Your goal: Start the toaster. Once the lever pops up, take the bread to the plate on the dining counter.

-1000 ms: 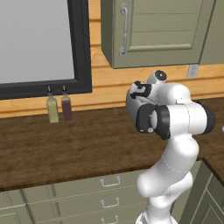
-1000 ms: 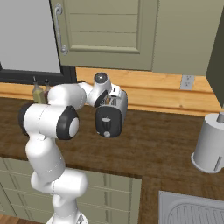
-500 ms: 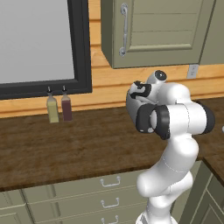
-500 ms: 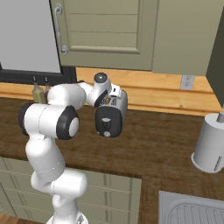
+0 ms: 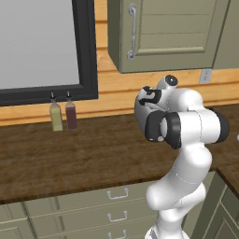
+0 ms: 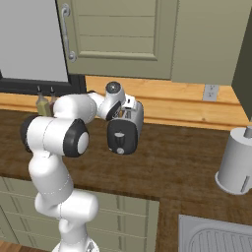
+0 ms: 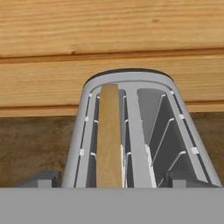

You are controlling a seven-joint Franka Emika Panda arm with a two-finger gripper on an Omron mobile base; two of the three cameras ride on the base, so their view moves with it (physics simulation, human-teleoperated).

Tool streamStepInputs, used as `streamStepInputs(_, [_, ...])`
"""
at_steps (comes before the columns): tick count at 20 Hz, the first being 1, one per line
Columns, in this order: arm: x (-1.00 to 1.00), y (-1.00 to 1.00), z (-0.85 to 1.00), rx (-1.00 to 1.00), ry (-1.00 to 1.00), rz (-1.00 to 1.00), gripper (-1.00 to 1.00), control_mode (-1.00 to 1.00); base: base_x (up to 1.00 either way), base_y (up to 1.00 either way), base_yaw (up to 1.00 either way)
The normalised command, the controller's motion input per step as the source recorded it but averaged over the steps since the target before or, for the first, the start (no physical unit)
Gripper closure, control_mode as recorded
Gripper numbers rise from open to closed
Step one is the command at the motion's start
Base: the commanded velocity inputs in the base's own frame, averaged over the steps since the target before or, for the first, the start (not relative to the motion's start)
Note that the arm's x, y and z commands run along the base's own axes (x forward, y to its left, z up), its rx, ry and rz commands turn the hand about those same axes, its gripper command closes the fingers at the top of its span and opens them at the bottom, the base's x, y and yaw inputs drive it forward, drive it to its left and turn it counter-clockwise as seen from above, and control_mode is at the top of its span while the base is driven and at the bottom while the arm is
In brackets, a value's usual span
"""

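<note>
One bread slice (image 7: 108,135) (two toaster (image 7: 131,131) slots)

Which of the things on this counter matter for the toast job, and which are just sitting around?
For the job:
- toaster
- bread, standing in one toaster slot
- gripper, over the toaster

Just lying about:
- two bottles by the window
- grey canister
- sink
- wall outlet
- cabinet above

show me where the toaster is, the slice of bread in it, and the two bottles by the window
toaster (image 6: 123,137), right base view, its dark front end.
bread (image 7: 108,140), hand view, the slice's top edge.
bottles (image 5: 56,116), left base view, the yellowish bottle's body.
</note>
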Motion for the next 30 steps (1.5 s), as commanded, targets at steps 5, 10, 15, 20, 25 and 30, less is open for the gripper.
streamStepInputs(5, [0.0, 0.0, 0.0, 0.0, 0.0, 0.0, 1.0, -1.0, 0.0, 0.0, 0.0])
streamStepInputs(10, [0.0, 0.0, 0.0, 0.0, 0.0, 0.0, 1.0, -1.0, 0.0, 0.0, 0.0])
streamStepInputs(15, [0.0, 0.0, 0.0, 0.0, 0.0, 0.0, 1.0, -1.0, 0.0, 0.0, 0.0])
streamStepInputs(20, [0.0, 0.0, 0.0, 0.0, 0.0, 0.0, 1.0, -1.0, 0.0, 0.0, 0.0])
streamStepInputs(25, [0.0, 0.0, 0.0, 0.0, 0.0, 0.0, 1.0, -1.0, 0.0, 0.0, 0.0])
streamStepInputs(30, [0.0, 0.0, 0.0, 0.0, 0.0, 0.0, 1.0, -1.0, 0.0, 0.0, 0.0])
